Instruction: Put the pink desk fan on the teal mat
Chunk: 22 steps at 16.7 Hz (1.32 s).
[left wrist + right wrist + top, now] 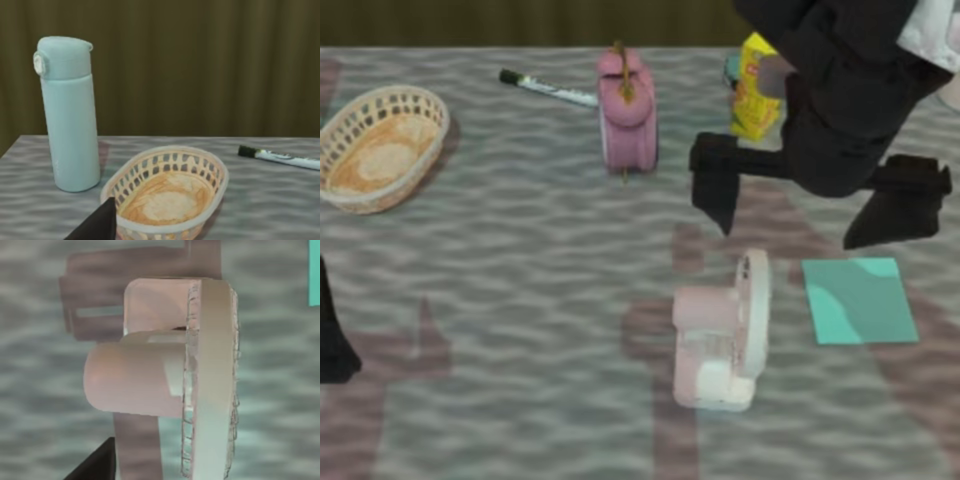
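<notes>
At about 10 o'clock on the table (520,300) sits a woven basket (380,145), nothing in it that I can see; same from the left wrist cam. Tall pale-blue flask (70,115) stands upright just beside the basket in that view, lid on, contents not visible. Marker (548,88) lies near 12 o'clock; any print on it is too small to read. Yellow packet (755,90) at approx 1 o'clock, partly behind my right arm, label unreadable. Mauve-pink upright thing w/ gold stem (627,115) next to the marker.

Pink desk fan (725,335) sits at roughly 5 o'clock from table centre, on bare tabletop. Teal mat (860,300) at its 3 o'clock, close but not touching.

Right gripper (800,225) hangs above the gap btwn fan and mat, fingers spread wide, holding nothing. Left gripper (335,345) parked at 9 o'clock edge; can't tell its fingers.
</notes>
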Available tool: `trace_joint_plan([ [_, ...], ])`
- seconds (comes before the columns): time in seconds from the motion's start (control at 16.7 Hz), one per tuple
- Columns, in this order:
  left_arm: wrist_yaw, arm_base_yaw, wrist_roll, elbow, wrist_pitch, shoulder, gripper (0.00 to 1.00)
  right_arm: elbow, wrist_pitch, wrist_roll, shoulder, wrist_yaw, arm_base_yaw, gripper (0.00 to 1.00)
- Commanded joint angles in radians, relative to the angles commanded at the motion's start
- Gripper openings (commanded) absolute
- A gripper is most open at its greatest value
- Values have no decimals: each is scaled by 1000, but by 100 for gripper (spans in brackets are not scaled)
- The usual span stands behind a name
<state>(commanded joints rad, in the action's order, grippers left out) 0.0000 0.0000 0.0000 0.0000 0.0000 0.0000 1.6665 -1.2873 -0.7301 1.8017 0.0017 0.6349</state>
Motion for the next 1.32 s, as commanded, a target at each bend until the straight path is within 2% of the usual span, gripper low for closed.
trace_joint_plan([
  [0.24, 0, 0, 0, 0, 0, 0, 100, 115, -112, -56, 141, 0, 51, 100],
  [0.6, 0, 0, 0, 0, 0, 0, 100, 119, -118, -59, 149, 0, 50, 100],
  [1.08, 0, 0, 0, 0, 0, 0, 100, -62, 68, -61, 155, 1, 56, 100],
  [1.32, 0, 0, 0, 0, 0, 0, 100, -69, 76, -62, 155, 1, 56, 100],
])
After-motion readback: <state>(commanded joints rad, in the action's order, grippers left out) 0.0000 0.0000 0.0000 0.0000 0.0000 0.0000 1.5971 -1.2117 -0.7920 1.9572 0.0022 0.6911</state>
